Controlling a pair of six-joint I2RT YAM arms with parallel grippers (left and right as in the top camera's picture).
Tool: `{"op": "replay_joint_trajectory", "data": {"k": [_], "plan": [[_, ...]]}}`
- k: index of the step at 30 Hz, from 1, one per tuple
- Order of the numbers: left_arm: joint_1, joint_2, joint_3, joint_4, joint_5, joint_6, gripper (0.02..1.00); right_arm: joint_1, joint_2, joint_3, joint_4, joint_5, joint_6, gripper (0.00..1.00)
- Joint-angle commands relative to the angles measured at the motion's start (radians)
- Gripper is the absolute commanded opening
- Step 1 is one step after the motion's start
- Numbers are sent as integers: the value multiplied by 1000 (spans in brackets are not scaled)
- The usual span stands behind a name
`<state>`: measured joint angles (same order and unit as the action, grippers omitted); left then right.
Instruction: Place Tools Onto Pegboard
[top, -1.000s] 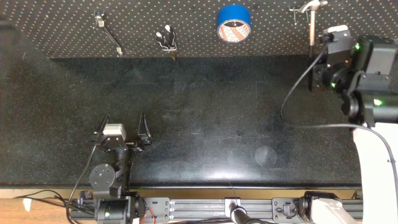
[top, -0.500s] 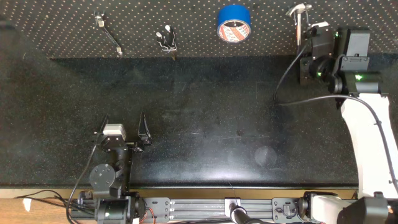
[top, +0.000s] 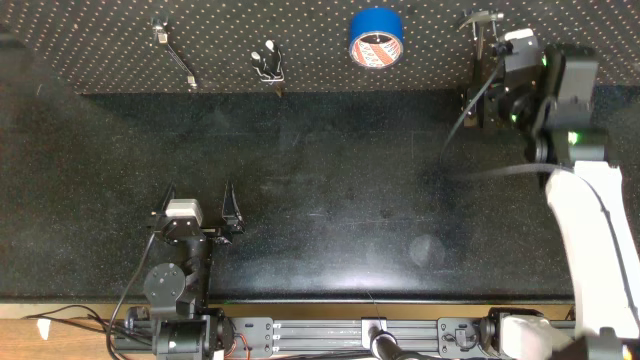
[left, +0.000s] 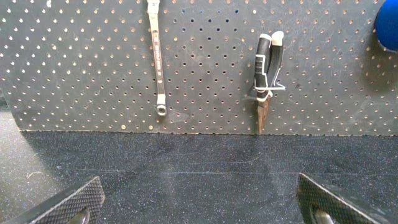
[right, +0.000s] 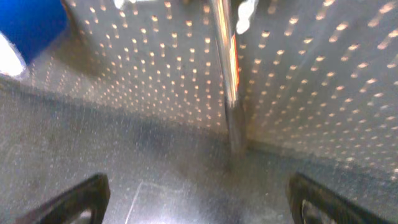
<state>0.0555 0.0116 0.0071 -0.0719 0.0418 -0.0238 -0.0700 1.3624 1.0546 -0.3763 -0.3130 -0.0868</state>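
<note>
Right gripper (right: 205, 205) shifted left | hammer (right: 225, 74) ahead | blue tape (top: 376, 38) beside

Matt perforated pegboard (left: 74, 74), shiny metal wrench (left: 157, 56), glossy metal hammer shaft (right: 225, 68), speckled matt tabletop (top: 330, 180).

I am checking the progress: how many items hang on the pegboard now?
4. A wrench at far left, pliers beside it, a blue tape roll in the middle, a hammer at right. The right arm covers some pegboard, so another could be hidden.
</note>
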Motion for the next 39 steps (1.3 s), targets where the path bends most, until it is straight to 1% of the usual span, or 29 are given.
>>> {"op": "replay_joint_trajectory", "data": {"k": [1, 3, 6, 9, 10, 11, 13, 14, 16, 17, 20, 22, 23, 24, 25, 26, 29, 32, 39], "plan": [[-3, -8, -2, -8, -4, -5, 996, 6, -219, -358, 288, 16, 1, 925], [-3, -8, -2, -8, -4, -5, 996, 6, -339, -541, 506, 16, 16, 925], [-3, -8, -2, -8, -4, -5, 998, 6, -503, -732, 686, 16, 16, 925], [-3, -8, -2, -8, -4, -5, 996, -13, -668, -897, 809, 17, 135, 928], [-3, -8, -2, -8, -4, -5, 996, -16, -725, -953, 835, 18, 146, 928], [-3, -8, -2, -8, -4, -5, 996, -16, -772, -990, 835, 21, 147, 928], [-3, -8, -2, -8, -4, -5, 996, -16, -856, -1053, 832, 72, 234, 928], [-3, -8, -2, -8, -4, -5, 996, -16, -904, -1051, 776, 124, 297, 928], [-3, -8, -2, -8, -4, -5, 996, -16, -940, -1051, 759, 150, 295, 928], [-3, -8, -2, -8, -4, -5, 996, -16, -971, -1051, 716, 161, 296, 930], [-3, -8, -2, -8, -4, -5, 996, -16, -1129, -1051, 511, 172, 291, 930], [-3, -8, -2, -8, -4, -5, 996, -16, -1223, -1051, 375, 170, 291, 930], [-3, -8, -2, -8, -4, -5, 996, -16, -1250, -1051, 335, 152, 283, 930], [-3, -8, -2, -8, -4, -5, 996, -16, -1266, -1051, 321, 100, 213, 930], [-3, -8, -2, -8, -4, -5, 996, -10, -1274, -1051, 325, 26, 91, 932], [-3, -8, -2, -8, -4, -5, 996, -6, -1274, -1051, 326, 4, 44, 930], [-3, -8, -2, -8, -4, -5, 996, -2, -1281, -1051, 325, 1, 32, 930], [-3, -8, -2, -8, -4, -5, 996, -2, -1361, -1050, 336, 13, 32, 932], [-3, -8, -2, -8, -4, -5, 998, -2, -1361, -1050, 328, 12, 32, 930]]}}
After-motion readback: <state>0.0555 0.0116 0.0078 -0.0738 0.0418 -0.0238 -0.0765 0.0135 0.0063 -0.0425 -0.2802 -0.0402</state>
